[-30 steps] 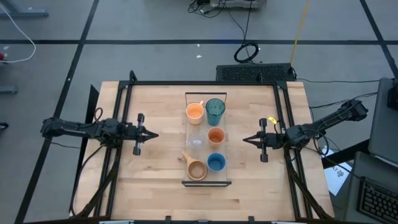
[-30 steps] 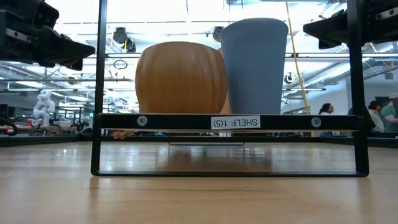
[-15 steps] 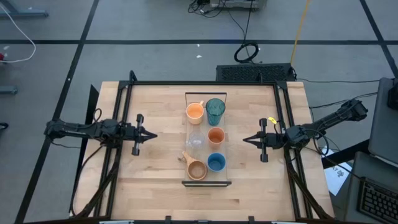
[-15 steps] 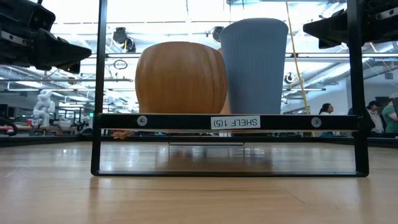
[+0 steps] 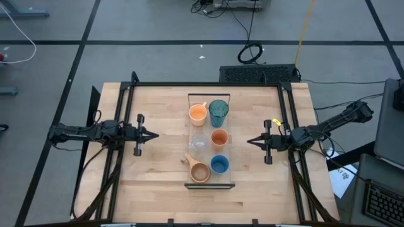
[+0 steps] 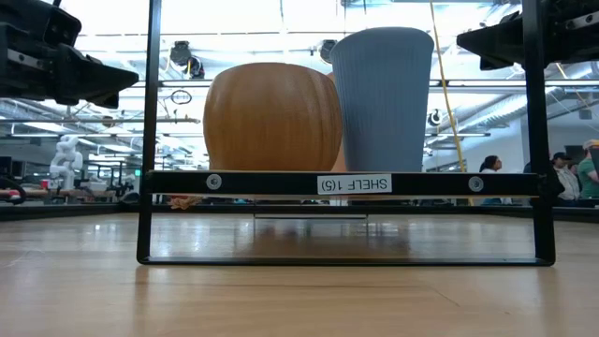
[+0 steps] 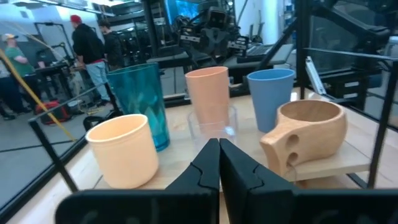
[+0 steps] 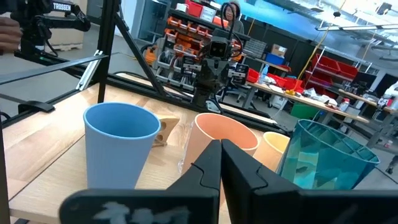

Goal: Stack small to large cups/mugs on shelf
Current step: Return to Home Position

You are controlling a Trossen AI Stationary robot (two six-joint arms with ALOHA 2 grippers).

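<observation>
Pale wood runs down the middle of the worktop (image 5: pixel 158 176): the shelf (image 5: pixel 209 154) lies lengthwise between the two arms, and all six cups stand on it in two rows of three. On the left arm's side are the orange mug (image 5: pixel 197 113) at the far end, the clear cup (image 5: pixel 199 144) in the middle, and the wooden mug (image 5: pixel 199 171) at the end nearest the low camera, its handle angled out toward the left arm. On the right arm's side are the teal tumbler (image 5: pixel 218 112), the small orange cup (image 5: pixel 219 137) and the blue cup (image 5: pixel 219 165), in the same order. All stand upright, close together.

From table height, the wooden mug and blue cup sit side by side behind the black frame end (image 6: pixel 342 183), which carries a label (image 6: pixel 354 184).

The left hand (image 5: pixel 154 135) hangs over bare worktop, well apart from the shelf and pointing at it, fingers pressed together on nothing. The right hand (image 5: pixel 249 141) mirrors it on the other side, also closed and empty. People (image 6: pixel 571 173) stand far back in the room.
</observation>
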